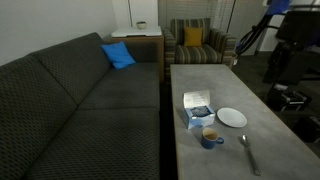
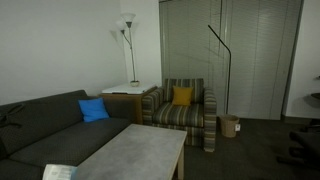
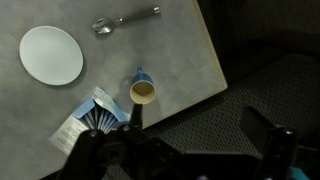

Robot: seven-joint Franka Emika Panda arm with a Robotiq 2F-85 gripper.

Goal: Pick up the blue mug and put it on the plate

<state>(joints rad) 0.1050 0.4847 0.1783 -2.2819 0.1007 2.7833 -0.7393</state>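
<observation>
Approach step, nothing grasped yet. Jaws apart, empty, above the surface (image 3: pixel 180 50). Blue mug (image 3: pixel 142 90) stands upright near its edge, off the gap's centre toward one jaw, just beside the box (image 3: pixel 95 120). Next: centre over the mug, descend, close. Plate (image 3: pixel 52 53) beyond, bare.

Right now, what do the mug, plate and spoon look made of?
blue mug: likely glazed ceramic, going by the solid blue outside, tan inside and thick rim.
plate: ceramic or melamine, can't tell which. It is plain white with a smooth, even surface.
spoon: looks like metal, grey with bright highlights on bowl and handle.
</observation>
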